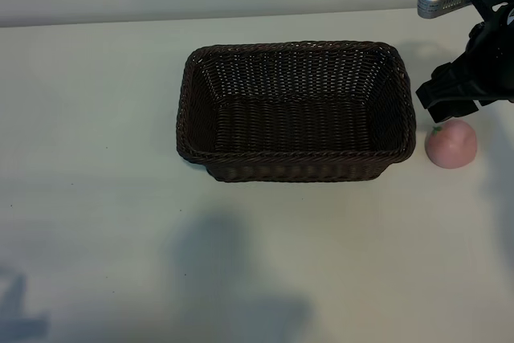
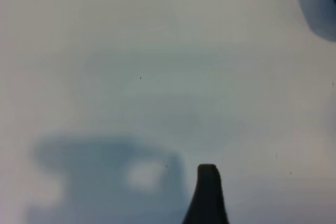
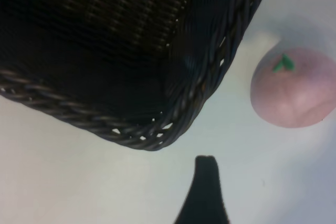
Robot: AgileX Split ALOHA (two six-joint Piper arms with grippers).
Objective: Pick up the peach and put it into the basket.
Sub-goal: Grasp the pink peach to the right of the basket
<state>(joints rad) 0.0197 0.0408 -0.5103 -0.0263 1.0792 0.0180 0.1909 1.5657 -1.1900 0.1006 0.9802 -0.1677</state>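
Peach (image 1: 451,144): rests on the table (image 1: 96,118), outside the basket, just beside the basket's right short wall. Pale pink, round, green stem on top. It appears again in my right wrist view (image 3: 294,86), stem up, nothing touching it.
Peach contact: none. No finger of mine is on it.
Basket (image 1: 295,110): dark-brown wicker, rectangular, rounded corners, braided rim. It stands upright at the middle of the table with its long side across the exterior view. One corner and part of the weave fill much of my right wrist view (image 3: 173,103).
Basket contents: only the woven floor shows inside.
Right pincer (image 1: 450,95): hangs above the table at the exterior view's right edge, pointing steeply down, just behind and above the peach. Fingers apart, wide, clamped on nothing. One dark finger tip (image 3: 206,182) shows in my right wrist view, over bare table near the basket corner and apart from the peach.
Left pincer: not seen in the exterior view. Fingers apart, holding nothing. One dark finger tip (image 2: 208,192) shows in my left wrist view over bare table.
Table: white, plain. Soft shadows lie on it in front of the basket.
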